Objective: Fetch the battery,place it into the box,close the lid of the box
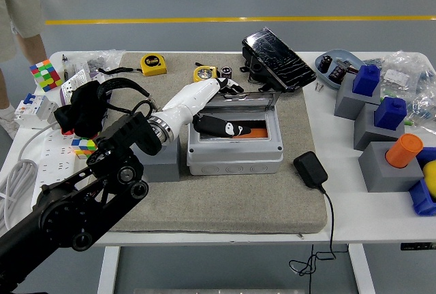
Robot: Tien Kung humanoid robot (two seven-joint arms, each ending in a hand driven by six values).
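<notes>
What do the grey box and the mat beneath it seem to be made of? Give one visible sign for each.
The grey box looks like moulded plastic: smooth, matte walls with rounded corners. The mat looks like felt or a similar fabric: speckled grey-beige, dull, with soft edges.

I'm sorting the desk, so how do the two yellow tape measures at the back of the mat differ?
The left tape measure sits in the open, with a black label facing up. The right tape measure shows a round silver face and lies right beside the left hand, nearer the box. Both are yellow and lie on the grey mat.
</notes>
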